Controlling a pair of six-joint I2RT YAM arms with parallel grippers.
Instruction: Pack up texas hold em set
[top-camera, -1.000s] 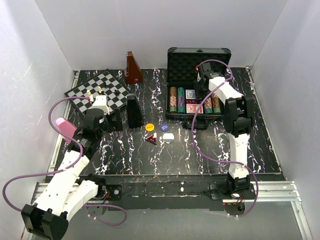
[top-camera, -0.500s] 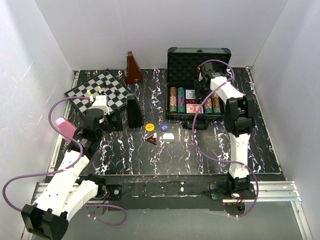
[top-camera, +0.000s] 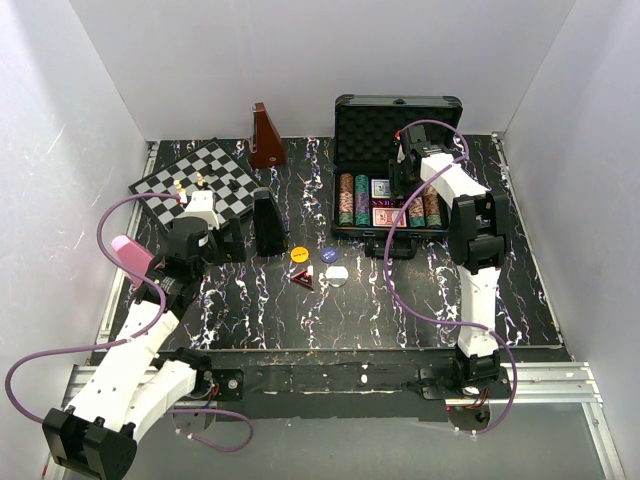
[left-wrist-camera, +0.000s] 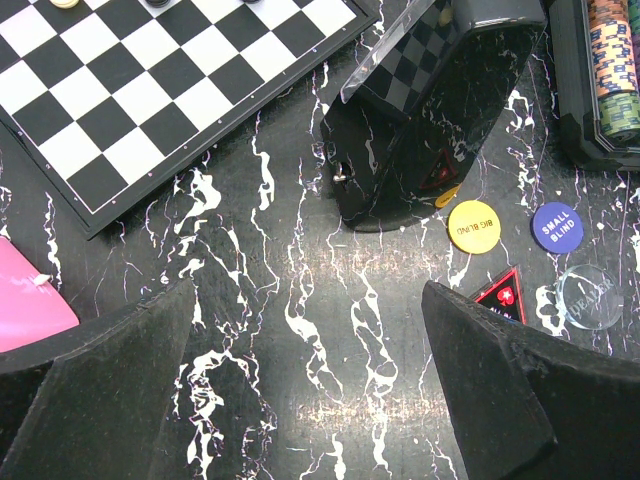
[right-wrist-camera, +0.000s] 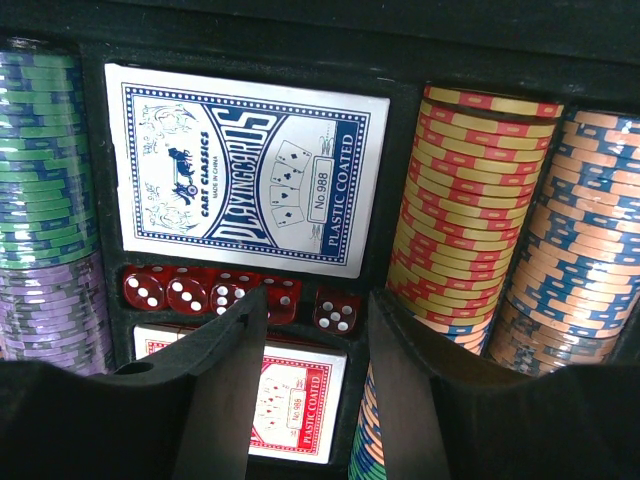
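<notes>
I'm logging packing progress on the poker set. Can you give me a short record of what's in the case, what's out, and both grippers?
case: open, lid up
in case: chip rows, two card decks, red dice
loose: yellow button, blue button, clear button, on the table
left gripper: open, empty, above the table
right gripper: open, empty, above the dice

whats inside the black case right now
In the black case: striped chip rows on both sides, a blue card deck, a row of red dice, a red card deck. The right gripper covers part of the red deck and lower chips.
</notes>
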